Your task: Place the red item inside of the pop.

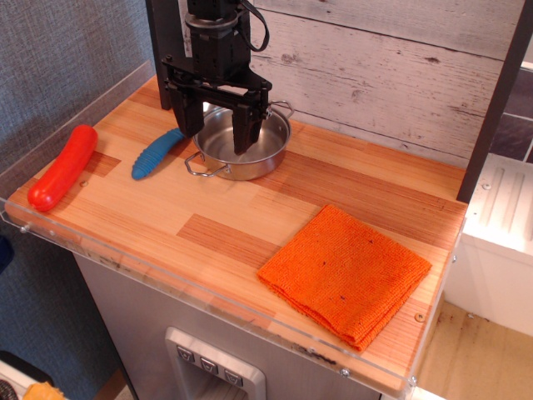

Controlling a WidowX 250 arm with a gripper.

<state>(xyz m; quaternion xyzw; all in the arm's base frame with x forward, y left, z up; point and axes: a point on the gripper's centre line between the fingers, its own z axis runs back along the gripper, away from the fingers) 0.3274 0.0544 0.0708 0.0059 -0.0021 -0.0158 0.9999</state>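
Note:
The glossy red sausage-shaped piece (62, 167) lies on the wooden counter near the left edge, pointing from front left to back right. The small shiny steel pot (243, 143) with two wire loop handles stands at the back middle of the counter and looks empty. My black gripper (218, 125) hangs over the pot's left part, open and empty, one finger (188, 115) left of the pot's rim and the other over its inside. The gripper is well to the right of the red piece.
A blue ridged oblong piece (158, 153) lies between the red piece and the pot. An orange folded cloth (346, 273) lies at the front right. A clear plastic rim (208, 304) edges the counter; a plank wall (375, 67) stands behind.

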